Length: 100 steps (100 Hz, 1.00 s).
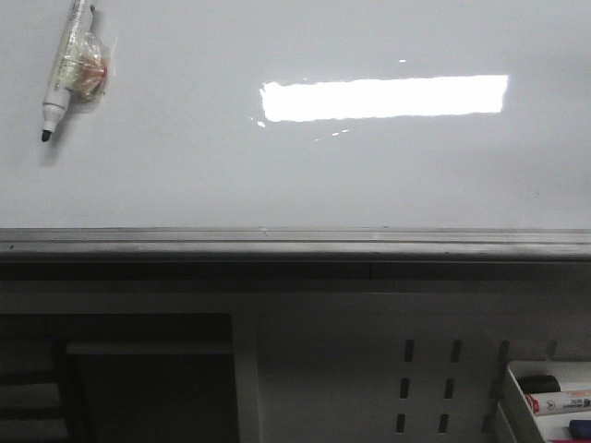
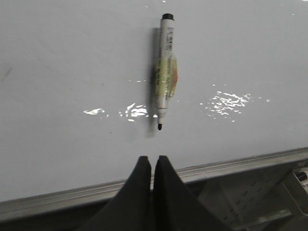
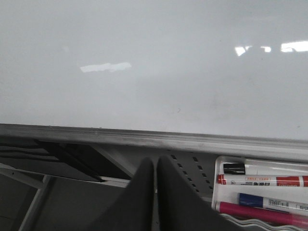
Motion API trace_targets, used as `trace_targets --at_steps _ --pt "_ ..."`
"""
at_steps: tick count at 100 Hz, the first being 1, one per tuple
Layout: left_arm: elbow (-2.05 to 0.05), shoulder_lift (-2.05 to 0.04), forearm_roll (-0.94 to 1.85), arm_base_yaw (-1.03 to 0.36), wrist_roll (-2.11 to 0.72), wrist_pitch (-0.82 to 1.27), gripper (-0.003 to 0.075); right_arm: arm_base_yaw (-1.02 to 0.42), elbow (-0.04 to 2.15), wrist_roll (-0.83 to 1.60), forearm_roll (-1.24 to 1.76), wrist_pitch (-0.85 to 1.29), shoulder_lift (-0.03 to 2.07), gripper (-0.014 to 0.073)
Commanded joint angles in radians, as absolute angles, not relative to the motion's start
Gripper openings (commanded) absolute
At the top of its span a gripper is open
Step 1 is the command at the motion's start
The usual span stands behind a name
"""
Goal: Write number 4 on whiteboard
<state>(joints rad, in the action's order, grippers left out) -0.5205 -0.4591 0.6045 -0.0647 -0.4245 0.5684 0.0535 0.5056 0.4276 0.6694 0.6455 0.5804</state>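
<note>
The whiteboard (image 1: 295, 175) is glossy white with a bright rectangular reflection and a grey ledge (image 1: 295, 242) along its near edge. I see no number 4 on it. A white marker (image 1: 65, 66) with a black tip and a taped band lies on the board at the far left; it also shows in the left wrist view (image 2: 165, 67). My left gripper (image 2: 152, 159) is shut and empty, just short of the marker's tip, over the ledge. My right gripper (image 3: 155, 161) is shut and empty below the ledge (image 3: 154, 137). Neither gripper shows in the front view.
A white tray (image 3: 217, 187) with several markers, black, red, blue and pink, sits below the ledge at the right, also in the front view (image 1: 517, 397). A perforated white panel (image 1: 434, 378) and a dark opening (image 1: 120, 378) lie below the board.
</note>
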Motion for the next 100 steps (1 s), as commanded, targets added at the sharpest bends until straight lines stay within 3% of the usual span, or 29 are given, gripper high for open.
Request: trace_targets --at_steps 1,12,19,27,53,100 --pt "-0.565 -0.516 0.763 -0.078 -0.551 0.519 0.0029 0.055 0.570 0.460 0.690 0.614 0.611 0.0115" --pt "-0.565 -0.583 0.905 -0.094 -0.685 0.486 0.0196 0.055 0.587 0.460 0.700 0.611 0.618 0.0405" --pt "-0.565 -0.621 0.973 -0.095 -0.727 0.459 0.0332 0.055 0.588 0.460 0.706 0.610 0.618 0.0485" --pt "-0.565 -0.674 1.061 -0.095 -0.798 0.431 0.0438 0.055 0.588 0.460 0.707 0.610 0.618 0.0489" --pt "-0.629 -0.878 1.344 -0.095 -1.126 0.450 0.0406 0.055 0.588 0.460 0.711 0.610 0.618 0.0489" --pt "-0.799 -1.178 1.354 -0.095 -1.227 0.534 0.0398 0.055 0.588 0.460 0.711 0.618 0.618 0.0489"
